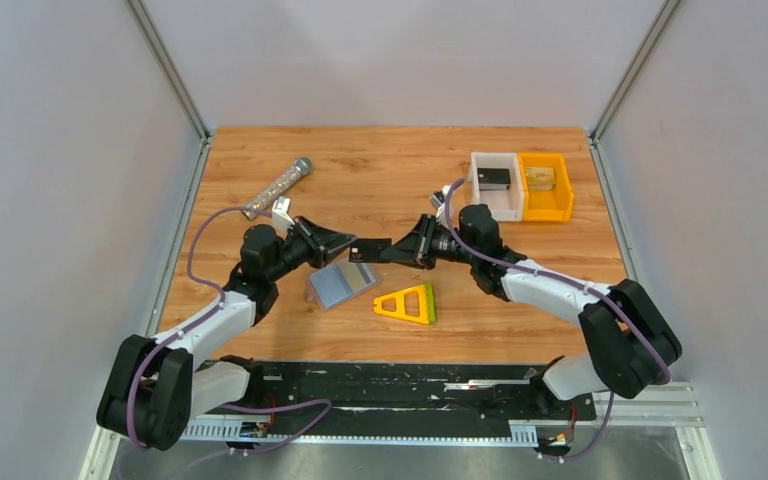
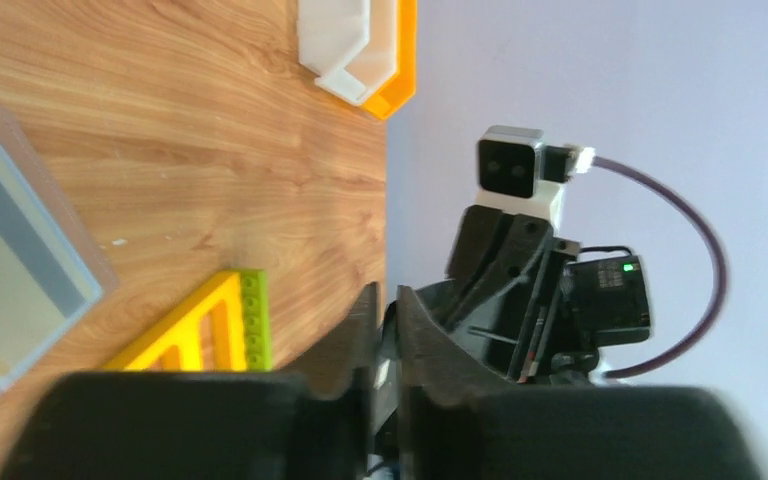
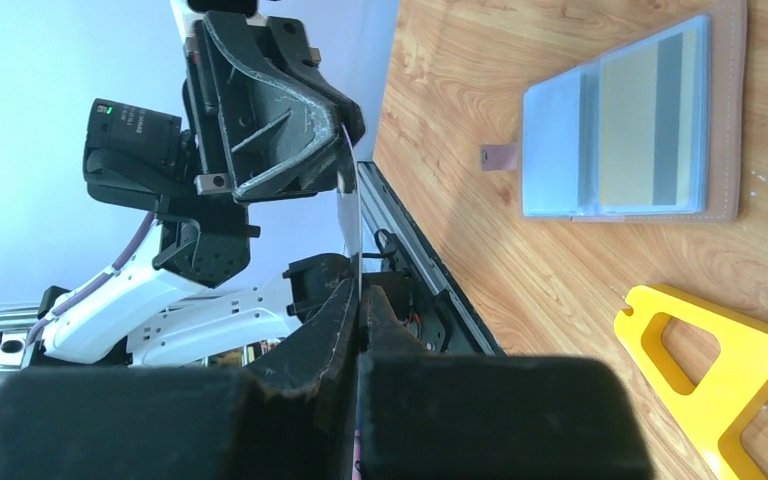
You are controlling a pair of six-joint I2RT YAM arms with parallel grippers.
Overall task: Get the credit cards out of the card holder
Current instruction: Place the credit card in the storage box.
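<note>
One credit card (image 1: pixel 370 247) is pinched by the right claw as the left claw (image 1: pixel 352 244) lets go; the card holder (image 1: pixel 341 284) is laid open below.

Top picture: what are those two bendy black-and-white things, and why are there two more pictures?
They are robot arms, a left arm and a right arm. The top picture looks down from above; the other two come from a small camera on each wrist. On the wooden table lie an open card holder with a tan card inside, a yellow-and-green triangle, a silvery tube, a white bin and an orange bin. The left fingers are letting go and only the right fingers pinch one thin dark card above the table.
</note>
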